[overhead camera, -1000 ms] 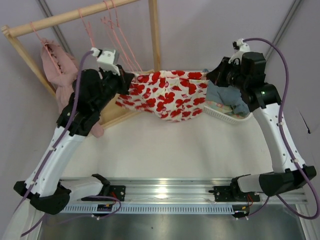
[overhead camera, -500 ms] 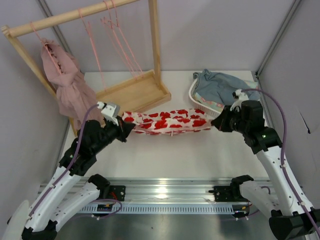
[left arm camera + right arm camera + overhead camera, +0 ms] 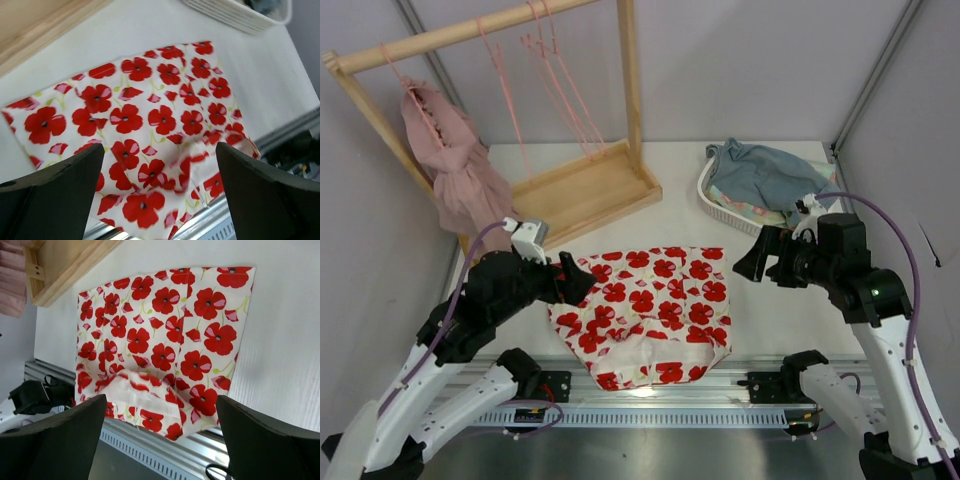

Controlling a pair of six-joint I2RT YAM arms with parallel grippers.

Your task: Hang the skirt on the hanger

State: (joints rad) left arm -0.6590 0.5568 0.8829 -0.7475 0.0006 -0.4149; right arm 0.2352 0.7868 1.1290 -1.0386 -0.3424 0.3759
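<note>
Released skirt (image 3: 645, 312) now lies flat on table (image 3: 682, 212)

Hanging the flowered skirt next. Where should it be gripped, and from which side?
Likely take the skirt by its two far corners, one per end effector: left end effector from the left, right end effector from the right. It lies flat on the table, so only edges offer a pinch; the near edge is folded back.
</note>
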